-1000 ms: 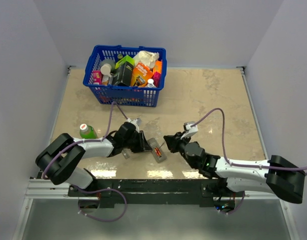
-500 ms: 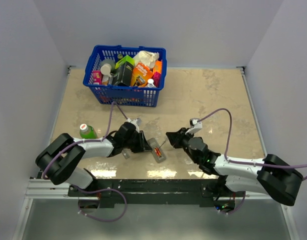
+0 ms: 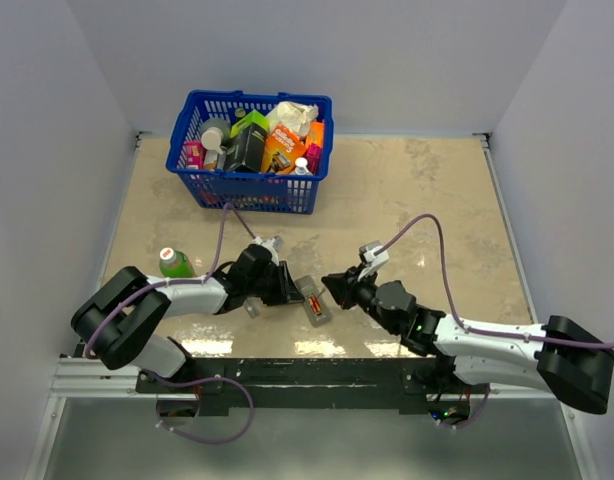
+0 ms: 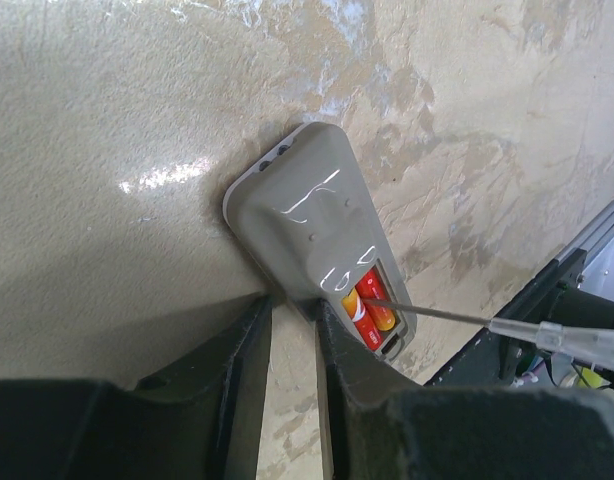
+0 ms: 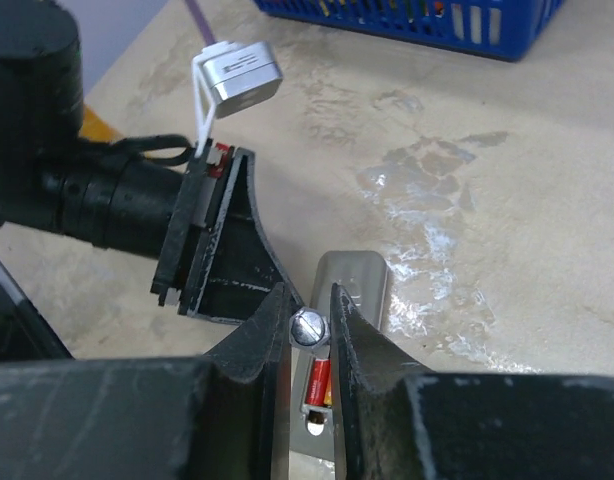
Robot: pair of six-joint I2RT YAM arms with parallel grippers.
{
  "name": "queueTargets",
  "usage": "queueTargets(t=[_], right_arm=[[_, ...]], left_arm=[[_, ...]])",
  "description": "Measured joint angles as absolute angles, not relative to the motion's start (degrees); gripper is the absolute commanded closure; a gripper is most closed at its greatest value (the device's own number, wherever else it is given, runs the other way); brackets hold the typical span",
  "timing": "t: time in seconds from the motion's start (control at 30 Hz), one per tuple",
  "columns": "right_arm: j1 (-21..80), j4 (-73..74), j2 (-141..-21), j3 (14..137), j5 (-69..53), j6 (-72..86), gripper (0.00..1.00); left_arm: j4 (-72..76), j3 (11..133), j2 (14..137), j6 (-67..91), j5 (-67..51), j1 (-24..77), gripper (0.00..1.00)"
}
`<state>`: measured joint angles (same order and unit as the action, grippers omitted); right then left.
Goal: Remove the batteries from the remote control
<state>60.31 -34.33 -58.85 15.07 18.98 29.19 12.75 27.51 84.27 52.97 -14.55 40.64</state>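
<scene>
Left wrist | right jaws clamp tool, tip moved onto batteries (left jaws unclear)

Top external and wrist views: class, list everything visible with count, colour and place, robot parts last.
table: one, beige
basket: one, blue, far left, full of packages
bottle: one, green, red cap, near left edge
remote control: one, grey, back up, near middle
batteries: two, red-orange, in its recess
tool: one, thin grey, tip at batteries
left end effector: one, black, gripping remote control
right end effector: one, black, gripping tool
</scene>
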Motion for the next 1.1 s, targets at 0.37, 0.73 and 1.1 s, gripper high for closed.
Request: queueTargets(t=[0.37, 0.73, 1.1], right_arm=[[73.4, -28.0, -69.4, 25.5, 32.5, 20.7, 1.0], [67.9, -33.7, -70.7, 23.0, 30.9, 26.8, 1.0], [58.6, -36.1, -63.9, 15.6, 21.5, 37.1, 1.0]], left_arm=[[13.2, 27.3, 84.3, 53.0, -14.7, 40.6, 0.71], [14.0, 27.3, 84.8, 53.1, -15.5, 40.6, 0.71], [14.4, 27.1, 85.0, 53.6, -16.0, 40.6, 0.71]])
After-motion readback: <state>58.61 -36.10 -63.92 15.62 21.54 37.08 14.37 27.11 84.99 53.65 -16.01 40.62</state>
